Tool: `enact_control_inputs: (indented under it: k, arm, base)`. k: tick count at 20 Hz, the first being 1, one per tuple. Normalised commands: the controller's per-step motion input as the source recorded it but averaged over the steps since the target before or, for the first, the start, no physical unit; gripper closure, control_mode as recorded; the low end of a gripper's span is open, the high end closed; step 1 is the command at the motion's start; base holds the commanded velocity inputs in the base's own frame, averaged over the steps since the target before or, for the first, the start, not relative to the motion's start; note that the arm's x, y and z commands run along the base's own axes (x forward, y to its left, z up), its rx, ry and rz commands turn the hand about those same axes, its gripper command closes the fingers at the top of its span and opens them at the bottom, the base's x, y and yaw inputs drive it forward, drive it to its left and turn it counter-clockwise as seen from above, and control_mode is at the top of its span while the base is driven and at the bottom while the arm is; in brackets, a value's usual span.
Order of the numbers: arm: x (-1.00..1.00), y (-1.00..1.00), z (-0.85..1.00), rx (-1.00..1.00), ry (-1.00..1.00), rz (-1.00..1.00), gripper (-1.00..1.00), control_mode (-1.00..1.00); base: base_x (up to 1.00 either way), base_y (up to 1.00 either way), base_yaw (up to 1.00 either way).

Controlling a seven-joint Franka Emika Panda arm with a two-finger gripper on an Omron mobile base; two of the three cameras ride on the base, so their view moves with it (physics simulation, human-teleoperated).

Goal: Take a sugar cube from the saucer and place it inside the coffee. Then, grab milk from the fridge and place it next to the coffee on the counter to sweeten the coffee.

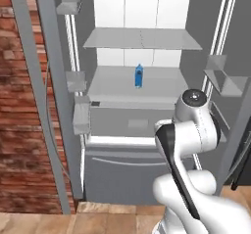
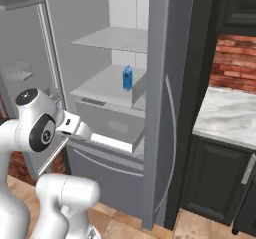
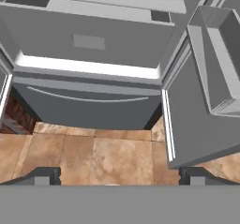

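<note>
The fridge (image 1: 112, 88) stands open in front of me, and the milk (image 1: 139, 76), a small blue carton, is upright near the middle of its lower shelf. From the right it is the milk (image 2: 127, 78) on the same shelf. My gripper (image 3: 119, 175) is open with nothing between its fingertips (image 3: 47, 174). It hangs low in front of the fridge, facing the lower drawer (image 3: 89, 106) and the floor. The counter (image 2: 227, 115) lies to the right of the fridge. The sugar cube, the saucer and the coffee are out of view.
Both fridge doors are swung open, with bins on them (image 3: 220, 63) (image 1: 81, 115). A brick wall (image 1: 19, 105) flanks the left door. Black cabinets (image 2: 215, 183) sit under the counter. Tan floor tiles (image 3: 93, 157) lie before the drawer.
</note>
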Motion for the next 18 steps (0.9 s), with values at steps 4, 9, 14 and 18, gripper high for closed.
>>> enact_control_inputs:
  k: [4,9,14,18]
  arm:
    - [0.0,0.0,0.0,0.0,0.0,0.0,-1.0,1.0]
    - [0.0,0.0,0.0,0.0,0.0,0.0,-1.0,1.0]
    - [0.0,0.0,0.0,0.0,0.0,0.0,-1.0,1.0]
    - [0.0,0.0,0.0,0.0,0.0,0.0,-1.0,1.0]
  base:
    - [0.44,0.34,-0.34]
    - [0.5,0.32,-0.19]
    - [0.53,0.09,-0.06]
    - [0.58,0.14,-0.04]
